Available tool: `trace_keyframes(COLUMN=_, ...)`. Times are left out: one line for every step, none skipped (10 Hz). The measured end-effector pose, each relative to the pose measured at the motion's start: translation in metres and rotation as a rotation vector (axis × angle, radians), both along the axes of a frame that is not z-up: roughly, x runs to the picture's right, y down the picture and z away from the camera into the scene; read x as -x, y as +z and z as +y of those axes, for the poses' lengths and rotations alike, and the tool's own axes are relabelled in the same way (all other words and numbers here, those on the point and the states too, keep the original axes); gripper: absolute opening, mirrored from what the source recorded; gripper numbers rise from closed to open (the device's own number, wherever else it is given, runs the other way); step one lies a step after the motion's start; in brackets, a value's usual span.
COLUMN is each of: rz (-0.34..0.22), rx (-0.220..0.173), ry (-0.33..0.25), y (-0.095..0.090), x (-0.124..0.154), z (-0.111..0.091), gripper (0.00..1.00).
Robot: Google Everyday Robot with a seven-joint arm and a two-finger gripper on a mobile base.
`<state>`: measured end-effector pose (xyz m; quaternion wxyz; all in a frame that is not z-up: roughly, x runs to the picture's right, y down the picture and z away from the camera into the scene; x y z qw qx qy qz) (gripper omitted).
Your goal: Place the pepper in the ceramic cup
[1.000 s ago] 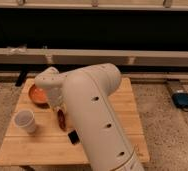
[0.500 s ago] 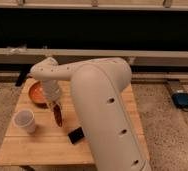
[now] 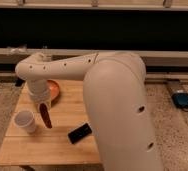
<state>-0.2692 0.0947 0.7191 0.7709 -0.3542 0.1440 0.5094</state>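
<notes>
Holds pepper [image 3: 46,118] clamped in gripper [image 3: 41,104], left of centre, dangling just right of cup [image 3: 25,121]. Not over rim yet. Could drop onto table [image 3: 52,146] if released here, or clip rim and tip cup.

Light wooden slatted table [image 3: 62,147] stands on speckled grey floor [image 3: 182,135]. Wide shallow orange bowl [image 3: 55,90] sits at the table's back left, partly hidden. Flat black rectangular block [image 3: 80,133] lies askew near the table's front middle. Blue device [image 3: 185,100] lies on the floor right of the table. Gripper [image 3: 43,106], clamped on the dark-red pepper [image 3: 46,118], hangs over the table's left half.
</notes>
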Motion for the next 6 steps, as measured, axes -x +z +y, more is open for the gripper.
trace_keyframes(rz=-0.033, rx=-0.012, ry=-0.01, y=-0.003, x=0.013, z=-0.004, gripper=0.0)
trace_keyframes(rz=-0.063, rx=-0.021, ry=-0.022, y=-0.005, x=0.026, z=-0.008, gripper=0.0)
trace_keyframes(rz=-0.097, rx=-0.033, ry=-0.029, y=-0.005, x=0.041, z=-0.015, gripper=0.0)
trace_keyframes(rz=-0.133, rx=-0.045, ry=-0.038, y=-0.005, x=0.06, z=-0.024, gripper=0.0)
trace_keyframes(rz=-0.166, rx=-0.052, ry=-0.046, y=-0.005, x=0.078, z=-0.031, gripper=0.0)
trace_keyframes(rz=-0.199, rx=-0.059, ry=-0.05, y=-0.008, x=0.093, z=-0.038, gripper=0.0)
